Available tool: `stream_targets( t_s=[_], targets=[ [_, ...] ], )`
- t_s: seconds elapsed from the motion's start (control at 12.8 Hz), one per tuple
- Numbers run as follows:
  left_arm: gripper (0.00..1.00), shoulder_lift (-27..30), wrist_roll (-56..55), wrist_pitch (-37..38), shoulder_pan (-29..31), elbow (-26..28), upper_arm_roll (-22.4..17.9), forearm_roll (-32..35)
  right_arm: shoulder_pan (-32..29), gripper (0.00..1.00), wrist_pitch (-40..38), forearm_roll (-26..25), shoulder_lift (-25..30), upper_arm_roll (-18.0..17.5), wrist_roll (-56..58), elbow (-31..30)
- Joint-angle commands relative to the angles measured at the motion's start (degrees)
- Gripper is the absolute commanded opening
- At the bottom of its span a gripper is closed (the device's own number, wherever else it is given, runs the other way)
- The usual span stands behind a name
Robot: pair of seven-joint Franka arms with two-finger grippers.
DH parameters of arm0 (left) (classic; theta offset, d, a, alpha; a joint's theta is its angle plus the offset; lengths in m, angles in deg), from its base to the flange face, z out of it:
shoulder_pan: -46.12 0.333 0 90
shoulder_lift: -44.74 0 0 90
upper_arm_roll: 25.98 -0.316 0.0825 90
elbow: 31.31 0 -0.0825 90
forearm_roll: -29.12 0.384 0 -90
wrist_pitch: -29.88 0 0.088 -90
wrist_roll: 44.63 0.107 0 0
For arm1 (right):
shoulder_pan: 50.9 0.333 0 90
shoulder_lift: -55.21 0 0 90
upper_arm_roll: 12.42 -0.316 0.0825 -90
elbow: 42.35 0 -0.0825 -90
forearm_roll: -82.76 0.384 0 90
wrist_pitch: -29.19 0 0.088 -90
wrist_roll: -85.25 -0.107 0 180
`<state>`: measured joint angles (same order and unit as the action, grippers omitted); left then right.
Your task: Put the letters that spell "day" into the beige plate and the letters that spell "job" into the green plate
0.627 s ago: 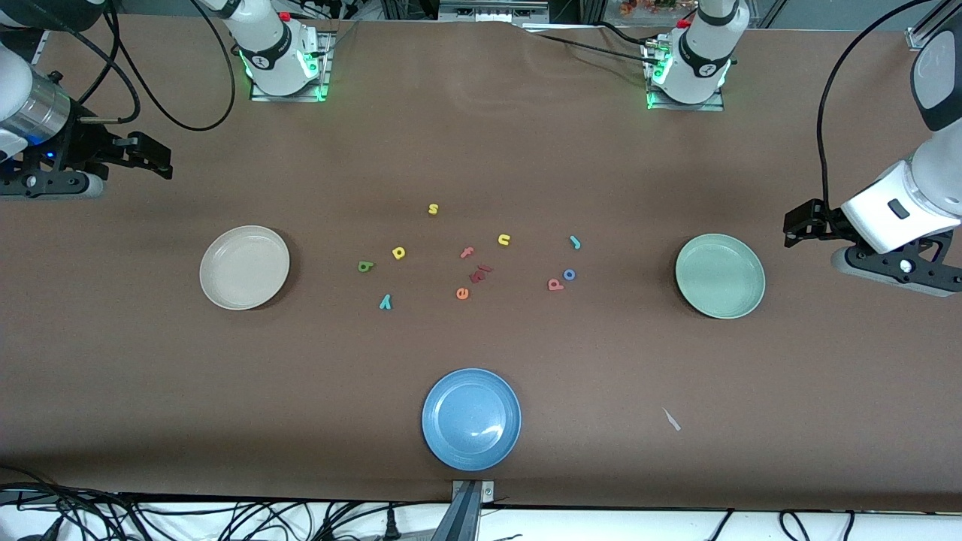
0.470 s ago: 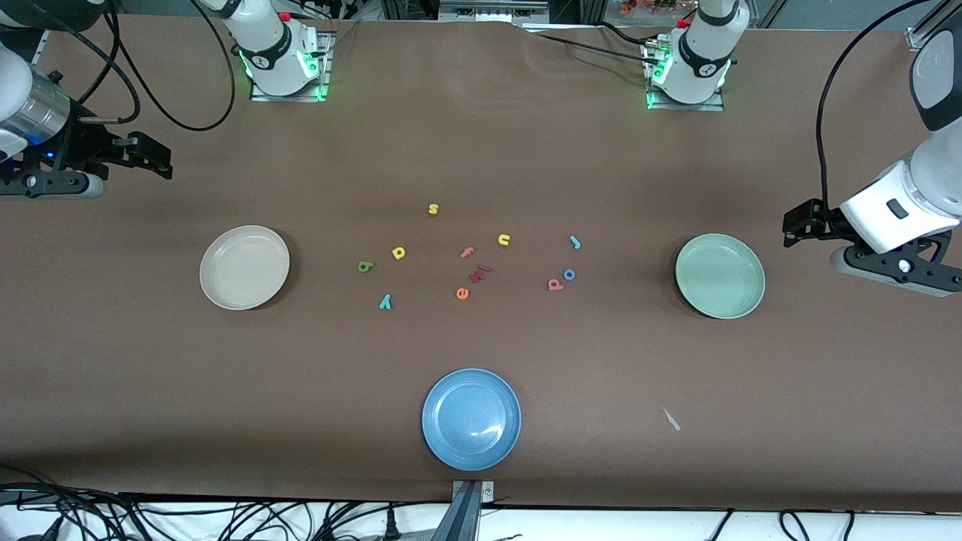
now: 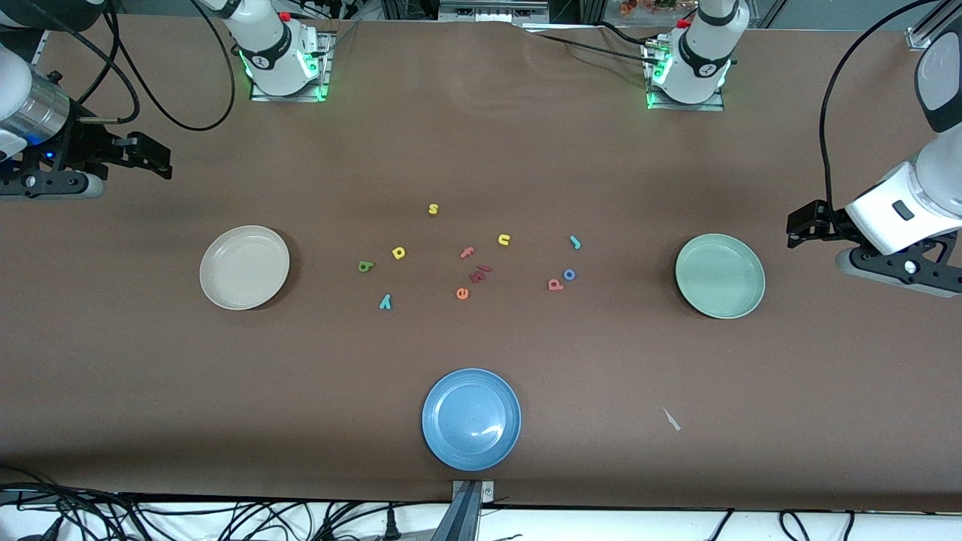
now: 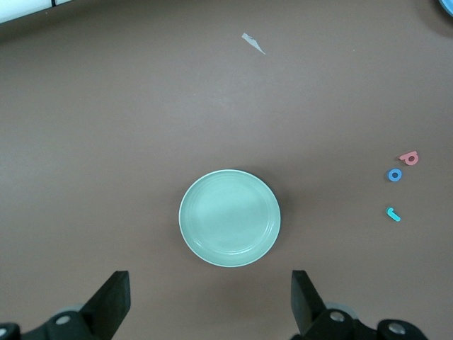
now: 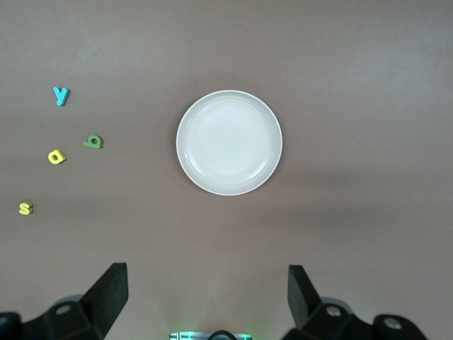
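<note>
The empty beige plate lies toward the right arm's end, the empty green plate toward the left arm's end. Between them on the cloth lie the olive-green letter, the yellow one and the teal "y". Closer to the green plate are the teal "j", blue "o" and pink-red letter. My right gripper hovers open and empty beside the beige plate. My left gripper hovers open and empty beside the green plate.
A blue plate sits near the front edge. Spare letters lie mid-table: yellow "s", yellow "u", pink "f", orange "e" and dark red pieces. A small white scrap lies nearer the camera than the green plate.
My left arm has drifted slightly toward its own end of the table. The right arm, the letters and the plates have not moved.
</note>
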<state>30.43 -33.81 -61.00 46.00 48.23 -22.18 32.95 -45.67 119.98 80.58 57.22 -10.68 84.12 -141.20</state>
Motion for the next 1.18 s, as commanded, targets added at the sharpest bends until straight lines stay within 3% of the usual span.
stream_targets(
  t_s=[0.0,1.1],
  targets=[
    [1.0,-0.1,0.8,0.2,0.0,-0.2,-0.1,1.1,-0.6,1.0,-0.4,1.2,-0.5,-0.2,-0.1,1.2],
    [1.0,-0.1,1.6,-0.3,1.1,-0.2,-0.1,-0.6,-0.6,1.0,-0.5,1.2,-0.5,-0.2,-0.1,1.2]
  ],
)
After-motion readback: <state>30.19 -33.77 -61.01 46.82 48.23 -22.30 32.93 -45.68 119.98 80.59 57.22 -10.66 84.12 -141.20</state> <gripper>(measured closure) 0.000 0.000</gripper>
